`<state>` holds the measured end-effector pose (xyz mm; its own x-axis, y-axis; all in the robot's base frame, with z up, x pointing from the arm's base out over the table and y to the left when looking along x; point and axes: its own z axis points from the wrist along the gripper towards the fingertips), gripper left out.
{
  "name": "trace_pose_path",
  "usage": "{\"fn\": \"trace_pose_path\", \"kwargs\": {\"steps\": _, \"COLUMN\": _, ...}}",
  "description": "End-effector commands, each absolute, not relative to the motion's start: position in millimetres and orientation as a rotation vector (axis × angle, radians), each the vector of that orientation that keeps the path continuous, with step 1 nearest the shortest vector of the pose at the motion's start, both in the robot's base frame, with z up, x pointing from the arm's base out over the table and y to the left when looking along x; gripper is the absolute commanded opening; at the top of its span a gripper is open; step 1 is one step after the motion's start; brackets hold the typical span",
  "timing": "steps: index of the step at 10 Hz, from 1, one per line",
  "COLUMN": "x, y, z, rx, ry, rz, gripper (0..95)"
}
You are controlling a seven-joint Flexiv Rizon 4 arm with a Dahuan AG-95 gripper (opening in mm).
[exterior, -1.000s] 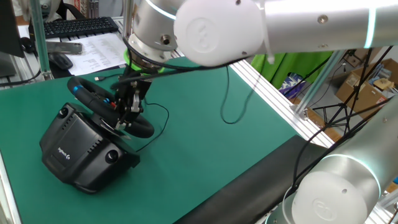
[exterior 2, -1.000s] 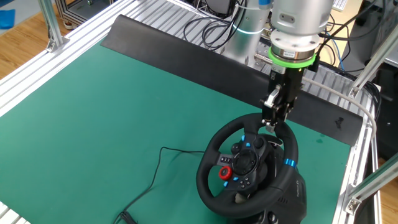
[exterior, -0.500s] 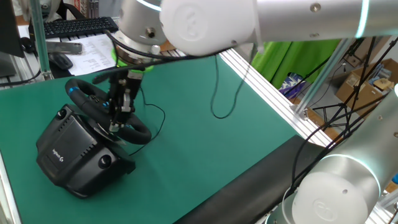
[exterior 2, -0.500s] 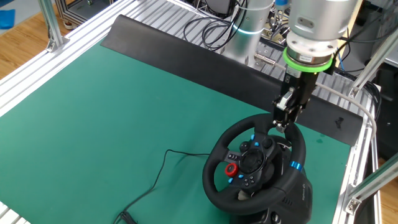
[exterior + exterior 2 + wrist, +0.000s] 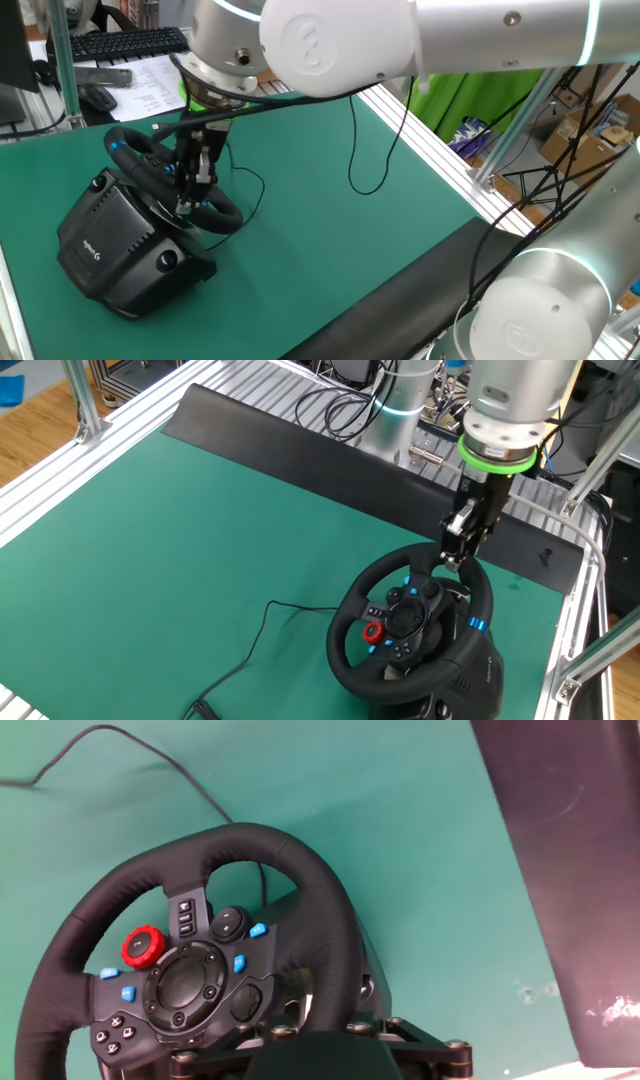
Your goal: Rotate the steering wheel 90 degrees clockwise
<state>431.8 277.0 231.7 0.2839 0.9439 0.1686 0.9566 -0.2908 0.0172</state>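
Note:
The steering wheel (image 5: 352, 660) is a black round rim with a blue stripe and a red button. It sits tilted on its bulky black base (image 5: 105, 240) on the green mat. It also shows in one fixed view (image 5: 215, 212) and in the hand view (image 5: 190, 982). My gripper (image 5: 455, 557) comes down from above and is shut on the rim's far upper edge. In one fixed view my gripper (image 5: 187, 198) is at the rim beside the hub. In the hand view my gripper (image 5: 310, 1045) meets the rim at the bottom edge, and its fingertips are hidden.
A thin black cable (image 5: 262, 632) runs from the wheel across the mat. A black strip (image 5: 300, 445) borders the mat's far side, with aluminium rails beyond. A black keyboard (image 5: 125, 42), papers (image 5: 150, 80) and a mouse (image 5: 97, 97) lie off the mat.
Over the last second the gripper, wheel and base shifted sideways together, and the red button moved slightly. In the last half second almost nothing moved.

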Motion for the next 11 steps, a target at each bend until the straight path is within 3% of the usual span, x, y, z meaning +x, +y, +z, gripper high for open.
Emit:
{"fn": "trace_pose_path", "kwargs": {"steps": 1, "x": 432.0, "y": 278.5, "z": 232.7, "rx": -2.403, "ry": -1.870, "rz": -0.220, "gripper": 0.0}}
{"fn": "trace_pose_path", "kwargs": {"steps": 7, "x": 432.3, "y": 278.2, "z": 232.2, "rx": -2.298, "ry": -2.022, "rz": -0.229, "gripper": 0.0}}
{"fn": "trace_pose_path", "kwargs": {"steps": 10, "x": 432.3, "y": 278.2, "z": 232.2, "rx": -2.145, "ry": -2.157, "rz": -0.334, "gripper": 0.0}}
{"fn": "trace_pose_path", "kwargs": {"steps": 11, "x": 432.3, "y": 278.2, "z": 232.2, "rx": -2.059, "ry": -2.223, "rz": -0.433, "gripper": 0.0}}
